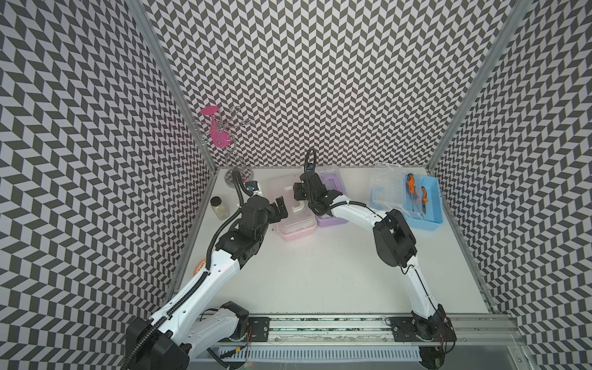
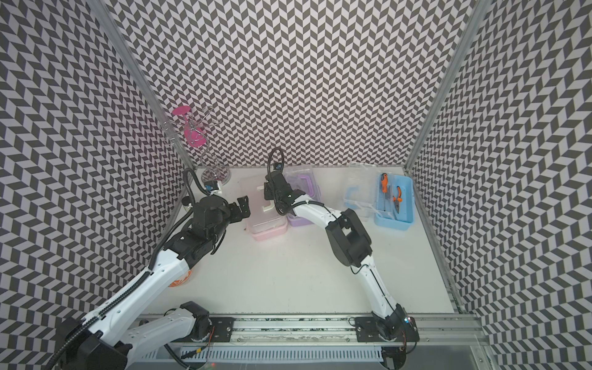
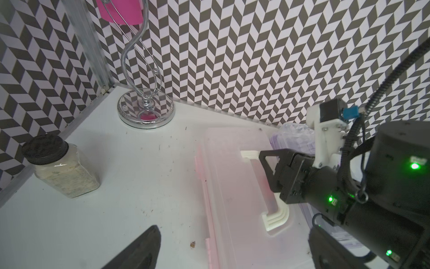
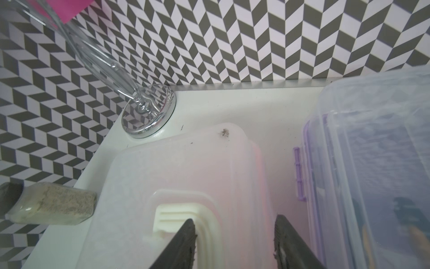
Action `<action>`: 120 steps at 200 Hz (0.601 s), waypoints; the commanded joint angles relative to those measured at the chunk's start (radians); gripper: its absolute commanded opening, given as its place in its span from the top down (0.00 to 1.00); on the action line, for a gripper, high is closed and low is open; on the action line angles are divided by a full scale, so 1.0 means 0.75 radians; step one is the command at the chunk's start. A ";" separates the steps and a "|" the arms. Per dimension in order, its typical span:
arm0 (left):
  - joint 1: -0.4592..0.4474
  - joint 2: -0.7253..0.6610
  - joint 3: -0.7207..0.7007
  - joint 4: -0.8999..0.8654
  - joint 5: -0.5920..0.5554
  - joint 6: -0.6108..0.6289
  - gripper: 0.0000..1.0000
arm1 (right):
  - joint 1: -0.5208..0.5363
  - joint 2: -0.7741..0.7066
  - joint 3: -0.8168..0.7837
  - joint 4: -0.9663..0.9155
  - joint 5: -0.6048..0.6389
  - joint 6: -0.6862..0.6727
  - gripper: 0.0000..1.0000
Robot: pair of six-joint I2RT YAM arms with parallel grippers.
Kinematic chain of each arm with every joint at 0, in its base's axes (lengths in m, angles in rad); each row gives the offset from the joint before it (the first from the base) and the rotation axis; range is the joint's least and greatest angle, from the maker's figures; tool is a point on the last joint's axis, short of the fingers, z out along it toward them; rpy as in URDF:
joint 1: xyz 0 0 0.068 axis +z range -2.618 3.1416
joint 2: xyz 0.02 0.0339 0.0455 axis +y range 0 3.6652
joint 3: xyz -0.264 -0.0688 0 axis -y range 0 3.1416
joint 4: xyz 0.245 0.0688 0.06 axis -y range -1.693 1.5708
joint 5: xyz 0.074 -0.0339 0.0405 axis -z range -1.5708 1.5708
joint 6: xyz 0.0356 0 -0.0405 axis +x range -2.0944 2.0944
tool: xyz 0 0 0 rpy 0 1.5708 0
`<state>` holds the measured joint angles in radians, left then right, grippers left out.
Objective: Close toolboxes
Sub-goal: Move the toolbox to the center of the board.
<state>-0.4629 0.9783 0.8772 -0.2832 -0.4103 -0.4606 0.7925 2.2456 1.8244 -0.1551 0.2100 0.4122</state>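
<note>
toward the back edge of the desk point(image 1: 320, 272), left of its middle, sat the pink toolbox point(image 1: 296, 228), its clear lid point(image 3: 232, 186) lying flat over the base. the purple toolbox point(image 1: 330, 221) stood just beside it on the right, and the blue toolbox point(image 1: 426, 211) lay open near the back right corner. the right pincer point(image 4: 235, 223) hung low over the pink lid, spread and pinching nothing, one finger beside the cream handle point(image 4: 176, 212) and the other over the gap toward the purple box. the left pincer point(image 1: 282, 209) was spread too, empty, high above the box's left side.

the step looked to be seating this lid. to do it well, the right fingers should stay clear of the handle loop and press straight down near the lid's long rim rather than its middle, while the left pincer braces the left wall so the box does not slide into its purple neighbour. a skewed push could leave one corner proud. whether the catches had snapped could not be told.

the box's long axis ran roughly from the front edge toward the back edge, and the handle lay flat along it. small pink tabs point(image 3: 199, 160) lined the long side facing the left edge; hinge or latch, i could not tell.
</note>
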 commanded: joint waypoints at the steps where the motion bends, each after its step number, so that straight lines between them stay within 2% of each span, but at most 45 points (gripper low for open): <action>1: 0.011 0.031 -0.011 0.048 0.046 0.011 0.01 | -0.066 0.069 0.085 0.006 0.070 0.019 0.47; 58: 0.010 0.137 -0.016 0.105 0.104 0.028 0.01 | -0.179 0.171 0.237 0.031 -0.020 0.043 0.45; 87: 0.011 0.198 -0.021 0.150 0.150 0.065 0.01 | -0.232 0.154 0.234 0.057 -0.127 0.023 0.35; 120: -0.009 0.248 -0.028 0.219 0.226 0.118 0.01 | -0.268 0.004 0.116 0.103 -0.154 -0.044 0.24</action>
<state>-0.4622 1.1484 0.8680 -0.1852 -0.2920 -0.4141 0.6231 2.3425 1.9720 -0.1181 0.1112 0.4221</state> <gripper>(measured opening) 0.994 0.737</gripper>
